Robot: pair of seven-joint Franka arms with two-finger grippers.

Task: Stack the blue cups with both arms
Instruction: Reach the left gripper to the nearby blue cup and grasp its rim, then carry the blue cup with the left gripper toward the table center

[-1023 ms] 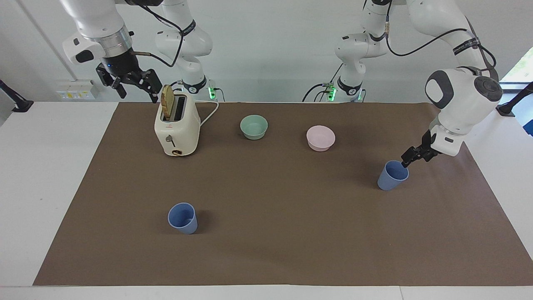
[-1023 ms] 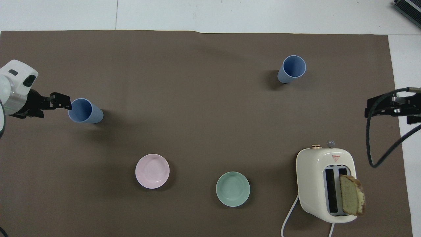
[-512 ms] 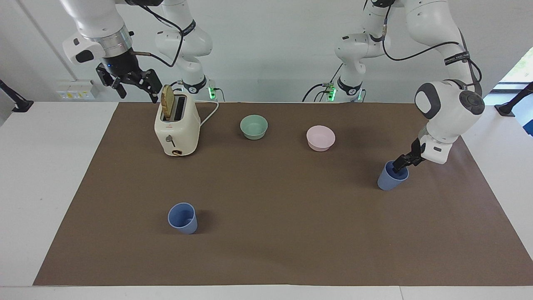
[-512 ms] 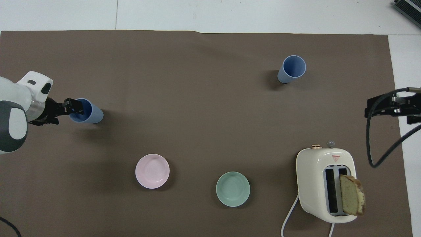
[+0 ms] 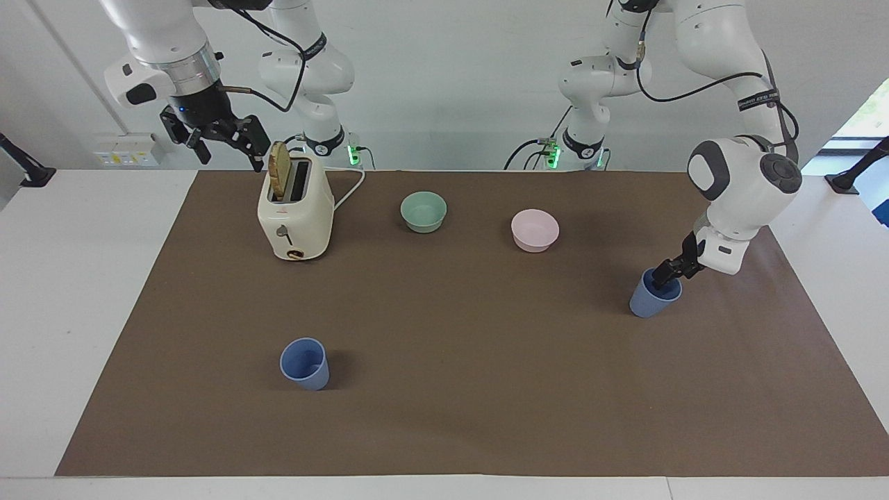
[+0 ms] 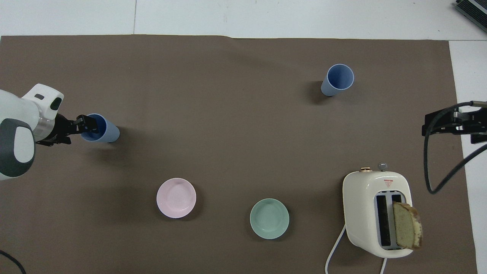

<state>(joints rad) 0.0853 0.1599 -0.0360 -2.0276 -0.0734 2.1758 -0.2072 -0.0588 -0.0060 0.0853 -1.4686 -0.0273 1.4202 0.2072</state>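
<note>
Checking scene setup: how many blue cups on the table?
2. One blue cup stands at the left arm's end, the left gripper at its rim. The other blue cup stands toward the right arm's end, farther from the robots. None looks hidden.

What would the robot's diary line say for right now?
left tool: at rim of blue cup, one finger inside | right tool: open, waiting above toaster | second blue cup: untouched | stacking: not yet done

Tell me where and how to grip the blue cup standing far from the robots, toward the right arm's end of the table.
Probably best by its rim. That blue cup stands upright, mouth open, alone on the brown mat. Bring the right tool down from above, one finger inside the mouth and one outside the wall. The tapered, handleless wall offers no other hold.
</note>
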